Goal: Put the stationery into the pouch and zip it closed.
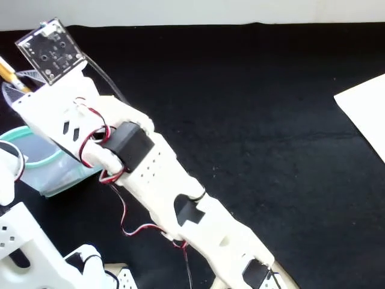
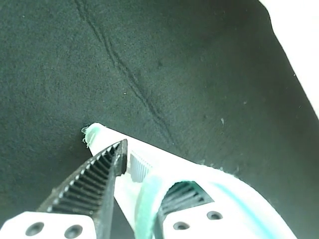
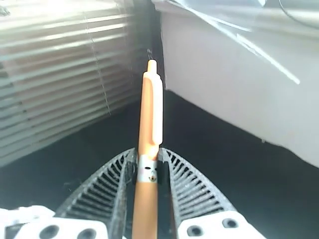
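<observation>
An orange pen (image 3: 149, 124) stands upright between the fingers of my right gripper (image 3: 148, 152), which is shut on its lower barrel. In the high view the right arm stretches across the table to the far left, and the pen's tip (image 1: 7, 71) pokes out past its wrist, just beyond the pouch. The pouch (image 1: 45, 171) is translucent with a teal zipper rim and lies at the table's left edge. My left gripper (image 2: 144, 169) is shut on the pouch's rim (image 2: 224, 184), with the teal zipper band running between its jaws.
A white sheet (image 1: 367, 114) lies at the table's right edge. The table is covered by a black cloth (image 1: 252, 90). The left arm's white body (image 1: 24, 241) sits at the front left corner, beside the right arm's base.
</observation>
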